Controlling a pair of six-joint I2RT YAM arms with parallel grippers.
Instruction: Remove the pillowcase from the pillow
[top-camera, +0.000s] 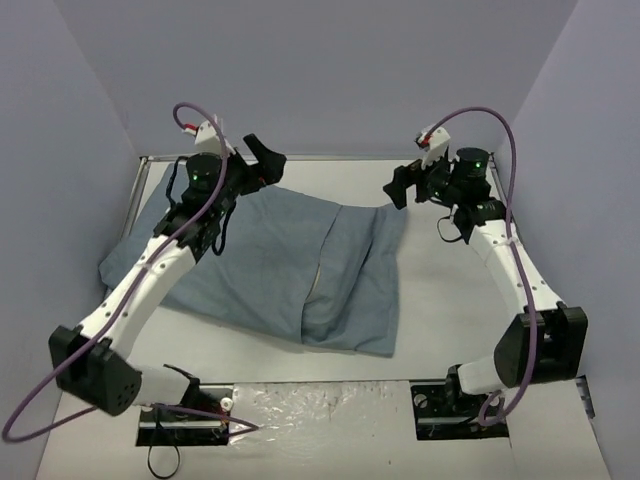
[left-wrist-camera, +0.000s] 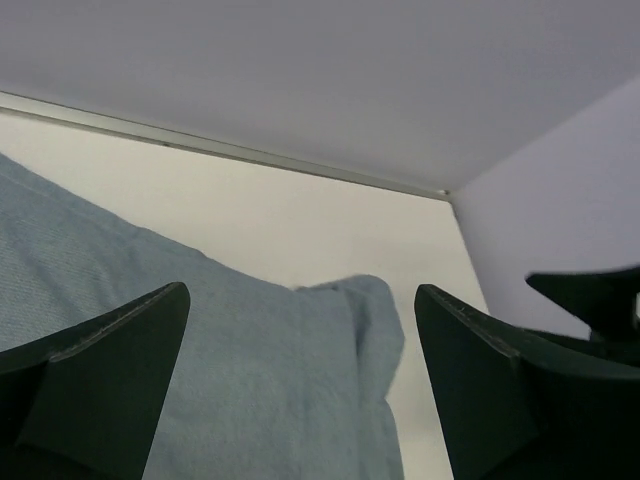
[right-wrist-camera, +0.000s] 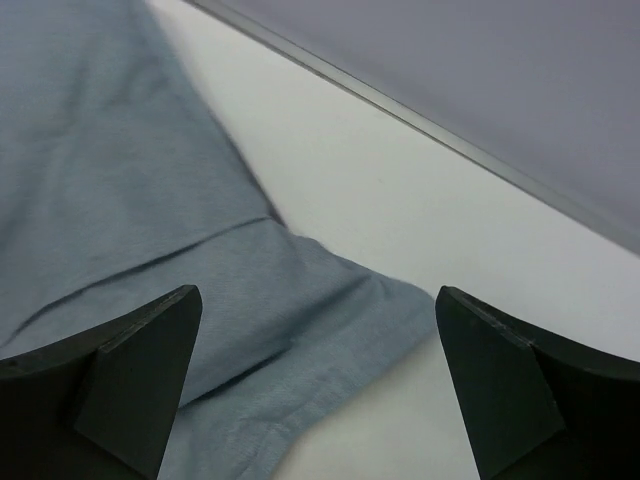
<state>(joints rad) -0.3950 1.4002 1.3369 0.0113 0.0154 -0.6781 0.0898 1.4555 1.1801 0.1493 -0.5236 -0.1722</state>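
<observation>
You see a plain dusty blue-grey pillowcase on a white table. At ten o'clock the left gripper is black, at two o'clock the right gripper too; the walls are pale lavender.

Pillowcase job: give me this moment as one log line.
left gripper: open, empty, by pillowcase far edge | right gripper: open, empty, by far-right corner | pillowcase: blue-grey side up on table | pillow: not visible
</observation>
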